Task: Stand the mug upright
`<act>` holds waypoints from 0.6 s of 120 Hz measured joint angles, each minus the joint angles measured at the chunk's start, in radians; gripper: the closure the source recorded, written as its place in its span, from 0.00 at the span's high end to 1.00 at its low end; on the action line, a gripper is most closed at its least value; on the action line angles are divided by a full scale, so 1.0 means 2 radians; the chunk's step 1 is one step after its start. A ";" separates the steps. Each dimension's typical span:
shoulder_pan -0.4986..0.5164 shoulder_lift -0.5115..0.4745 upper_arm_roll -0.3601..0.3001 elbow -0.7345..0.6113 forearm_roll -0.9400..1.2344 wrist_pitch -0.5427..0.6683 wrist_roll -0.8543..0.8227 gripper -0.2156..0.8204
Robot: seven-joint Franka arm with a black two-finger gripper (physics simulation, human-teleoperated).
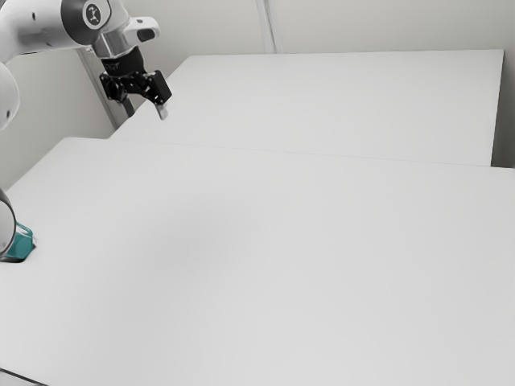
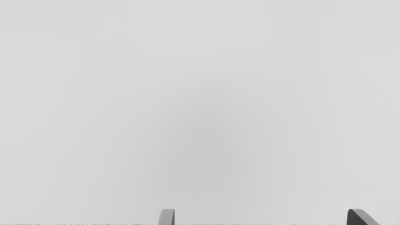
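Gripper (image 1: 146, 110) wide, empty, above table (image 1: 282, 241). Teal mug (image 1: 20, 247) partly hidden, pose unclear; best get a clear look before choosing any move.

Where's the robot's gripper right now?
The gripper is in the exterior view's upper left, at the end of the white arm; in that view, the teal object is farther down, at the left edge.

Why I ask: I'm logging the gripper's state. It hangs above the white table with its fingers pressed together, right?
Not pressed together: the wrist view shows the fingers standing well apart. The gripper does hang above the white table.
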 joint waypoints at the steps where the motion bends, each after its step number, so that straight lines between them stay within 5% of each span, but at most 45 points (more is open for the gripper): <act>1: 0.000 0.000 0.000 0.000 0.000 0.000 0.000 0.79; 55: 0.008 -0.004 0.007 -0.005 -0.014 -0.014 0.002 0.79; 72: 0.029 -0.016 0.076 -0.009 -0.075 -0.040 0.020 0.79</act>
